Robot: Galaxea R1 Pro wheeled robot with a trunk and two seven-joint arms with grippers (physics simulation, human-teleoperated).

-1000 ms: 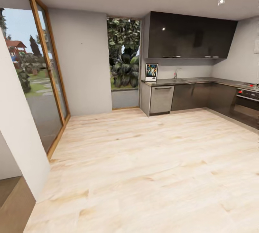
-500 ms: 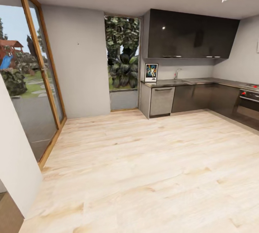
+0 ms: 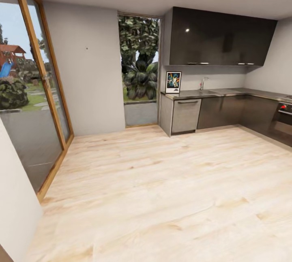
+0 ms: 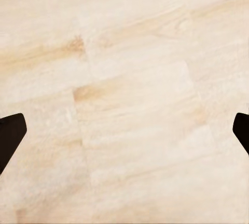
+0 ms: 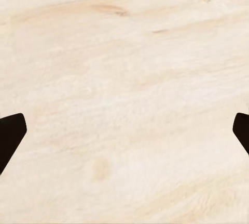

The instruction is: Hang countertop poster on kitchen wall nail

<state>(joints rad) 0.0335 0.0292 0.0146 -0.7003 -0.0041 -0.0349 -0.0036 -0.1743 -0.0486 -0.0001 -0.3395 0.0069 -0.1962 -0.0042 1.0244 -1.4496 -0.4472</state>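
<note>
One poster (image 3: 173, 82) (upright) on kitchen countertop (image 3: 227, 92), two claws spread

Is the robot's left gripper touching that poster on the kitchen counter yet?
Apart. The head view shows the poster standing far across the room; in the left wrist view the open left gripper has just wooden floor between its fingertips.
</note>
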